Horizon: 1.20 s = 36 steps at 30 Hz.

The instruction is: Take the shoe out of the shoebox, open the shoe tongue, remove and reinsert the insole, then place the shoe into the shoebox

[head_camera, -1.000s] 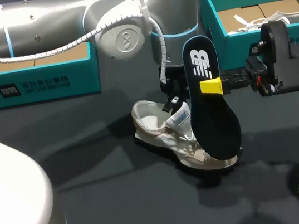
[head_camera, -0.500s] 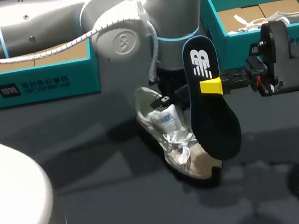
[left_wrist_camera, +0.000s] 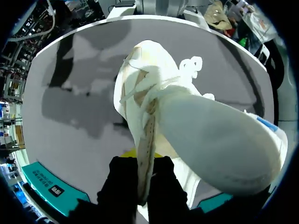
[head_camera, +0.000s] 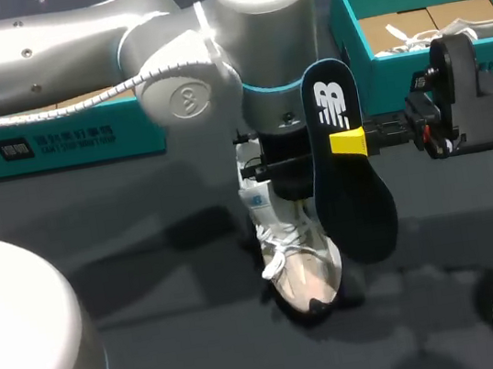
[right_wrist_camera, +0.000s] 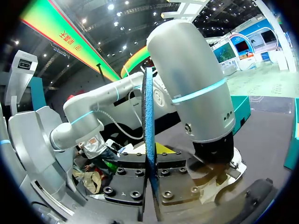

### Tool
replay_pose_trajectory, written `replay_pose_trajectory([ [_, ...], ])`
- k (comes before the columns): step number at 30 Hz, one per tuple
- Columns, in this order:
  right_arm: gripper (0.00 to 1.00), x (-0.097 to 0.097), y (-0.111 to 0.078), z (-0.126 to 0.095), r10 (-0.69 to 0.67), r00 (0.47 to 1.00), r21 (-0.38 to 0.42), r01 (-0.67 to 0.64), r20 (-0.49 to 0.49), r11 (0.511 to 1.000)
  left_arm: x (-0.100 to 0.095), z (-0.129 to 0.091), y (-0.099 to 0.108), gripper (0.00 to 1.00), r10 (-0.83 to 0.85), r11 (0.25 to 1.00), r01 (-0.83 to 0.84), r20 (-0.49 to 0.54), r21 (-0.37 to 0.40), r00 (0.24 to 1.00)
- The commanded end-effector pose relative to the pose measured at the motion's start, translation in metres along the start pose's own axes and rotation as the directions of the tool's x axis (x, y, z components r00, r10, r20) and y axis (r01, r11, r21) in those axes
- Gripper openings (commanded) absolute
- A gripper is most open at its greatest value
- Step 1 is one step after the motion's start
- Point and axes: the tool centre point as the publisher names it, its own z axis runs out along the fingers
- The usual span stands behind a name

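The white sneaker (head_camera: pixel 302 264) lies about flat on the dark table (head_camera: pixel 150 282), toe toward the camera and heel end by the left gripper (head_camera: pixel 283 168). This gripper's fingers are closed on a thin edge of the upper, probably the collar by the tongue; the view is too close to be sure. The upper is soft and folds easily, so the stiffer heel is the safer hold. Beside the sneaker the right gripper (head_camera: pixel 352 143) pinches the dark insole (head_camera: pixel 351 187), light and bendy, upright. The teal shoebox (head_camera: pixel 349 48) stands behind.

left arm (head_camera: pixel 244 45) and upright insole (head_camera: pixel 350 178) hem in shoe (head_camera: pixel 300 265) — passage over table (head_camera: pixel 159 281) on its left
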Motion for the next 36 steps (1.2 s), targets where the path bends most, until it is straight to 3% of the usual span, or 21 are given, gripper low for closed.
replay_pose_trajectory([
  [1,0.00,0.000,-0.001,0.002,0.000,1.000,-0.001,0.000,0.001,1.000,0.008,0.002,0.004,0.00,0.093,0.995,-0.095,0.053,0.025,0.994],
  [29,0.00,0.000,-0.001,0.002,0.000,1.000,-0.001,0.000,0.001,1.000,-0.008,0.048,0.007,0.00,0.112,0.992,-0.109,-0.040,0.065,0.993],
  [36,0.00,0.000,-0.001,0.002,0.000,1.000,-0.001,0.000,0.001,1.000,-0.012,0.042,0.007,0.41,0.133,0.991,-0.132,-0.022,0.033,0.991],
])
